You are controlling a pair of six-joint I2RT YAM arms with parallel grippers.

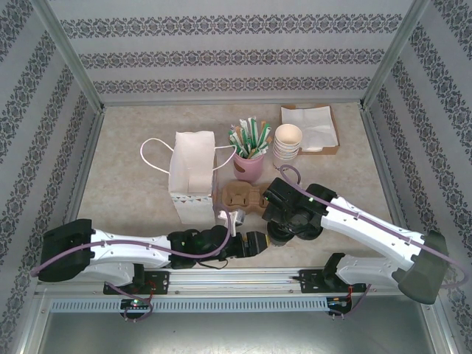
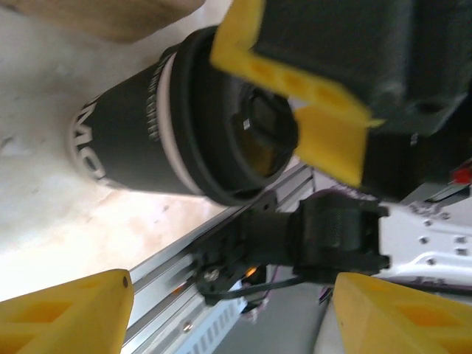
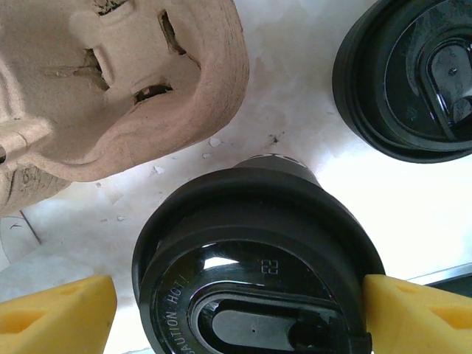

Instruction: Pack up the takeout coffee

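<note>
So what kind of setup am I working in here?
Probably a mock café takeout counter in a test booth: wallpapered panels enclose a table holding a white paper bag, a moulded cup carrier, stacked paper cups and a pink cup of sachets.

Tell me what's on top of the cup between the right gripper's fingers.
A round black plastic lid caps the cup, between the right gripper's yellow fingers. The lid covers the cup's inside, so its contents cannot be seen.
</note>
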